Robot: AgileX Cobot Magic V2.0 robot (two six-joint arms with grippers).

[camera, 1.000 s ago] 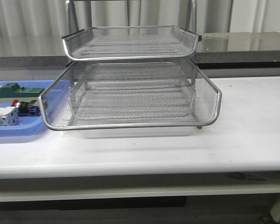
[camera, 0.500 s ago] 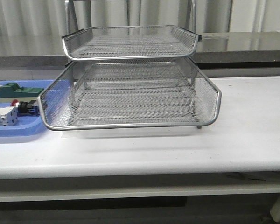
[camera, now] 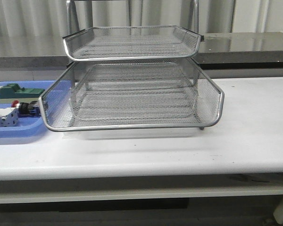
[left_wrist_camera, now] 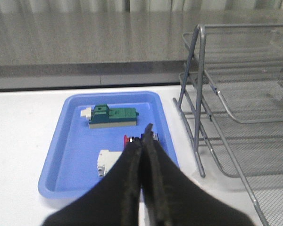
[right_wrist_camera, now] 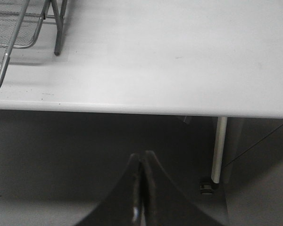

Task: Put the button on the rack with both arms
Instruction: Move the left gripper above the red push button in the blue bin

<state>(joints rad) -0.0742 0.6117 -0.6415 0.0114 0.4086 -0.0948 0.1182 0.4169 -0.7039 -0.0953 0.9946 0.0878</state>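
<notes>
The button (camera: 27,109) lies on its side in the blue tray (camera: 9,134), close to the left rim of the rack (camera: 132,126). In the left wrist view my left gripper (left_wrist_camera: 147,128) is shut and empty. It hangs above the tray, and its fingers hide only the middle of the button (left_wrist_camera: 126,139). The rack (left_wrist_camera: 193,148) stands beside the tray. My right gripper (right_wrist_camera: 142,154) is shut and empty, out past the table's front edge and higher than the tabletop, with a corner of the rack (right_wrist_camera: 8,49) showing. Neither gripper shows in the front view.
A green block (camera: 16,91) and a white terminal block (camera: 4,118) share the blue tray (left_wrist_camera: 61,155) with the button. The white table (camera: 245,132) runs on to the right of the rack. A table leg (right_wrist_camera: 219,150) shows in the right wrist view.
</notes>
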